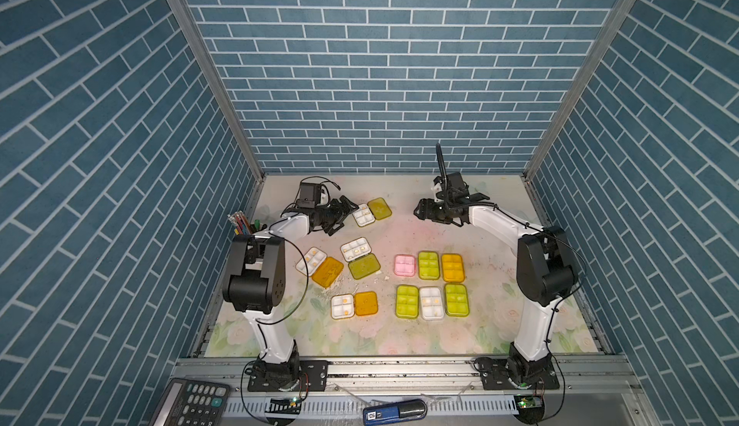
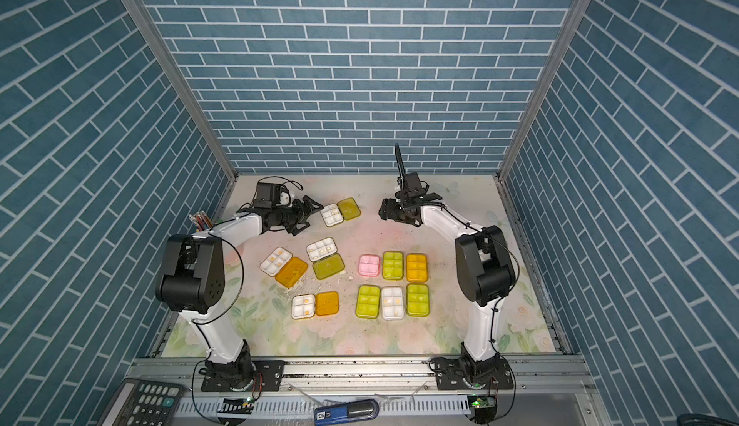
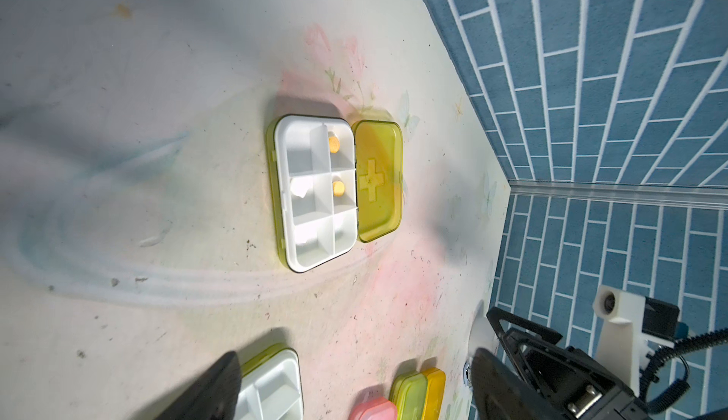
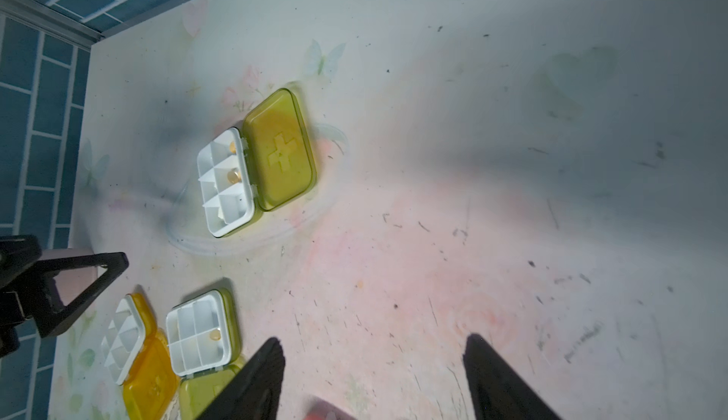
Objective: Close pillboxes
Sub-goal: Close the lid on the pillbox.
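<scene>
Four pillboxes lie open on the left of the mat: a far one with a yellow-green lid [image 1: 370, 212] [image 3: 315, 193] [image 4: 226, 185], a green-lidded one [image 1: 360, 258], and two orange-lidded ones [image 1: 320, 267] [image 1: 354, 305]. Several closed pillboxes form a grid at the right, among them pink [image 1: 404, 265], orange [image 1: 453, 267] and clear [image 1: 431, 303]. My left gripper [image 1: 346, 216] [image 3: 354, 355] is open just left of the far open box. To that box's right, my right gripper [image 1: 416, 210] [image 4: 374, 339] hangs open over bare mat, holding nothing.
A cup of pencils [image 1: 242, 224] stands at the left wall beside the left arm. A black calculator [image 1: 192, 402] and a blue device [image 1: 394, 410] lie on the front rail. White crumbs [image 1: 340, 282] dot the mat between the open boxes. Brick-patterned walls close three sides.
</scene>
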